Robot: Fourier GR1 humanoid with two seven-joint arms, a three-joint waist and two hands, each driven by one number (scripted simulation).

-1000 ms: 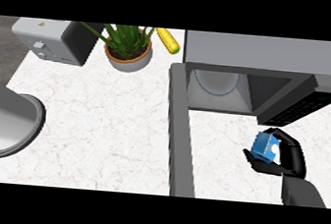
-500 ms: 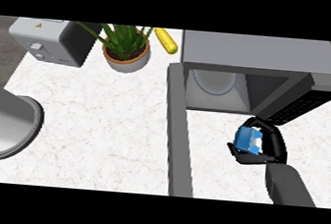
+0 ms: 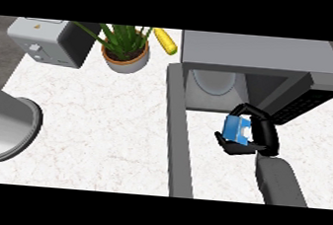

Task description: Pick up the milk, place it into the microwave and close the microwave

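Milk (image 3: 235, 129) is held in the right hand (image 3: 259, 141), fingers curled round it w/ thumb beneath, just in front of the open microwave (image 3: 261, 57) mouth, beside its door (image 3: 179, 145). Vs 0.5 s ago, milk & hand are seen carried closer to the opening. Plate (image 3: 214, 81) is seen inside the cavity.

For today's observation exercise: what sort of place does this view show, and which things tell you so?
Most likely a kitchen counter. An open microwave stands on a pale marbled worktop, with a toaster off to the left, and the right hand holds a blue milk carton.
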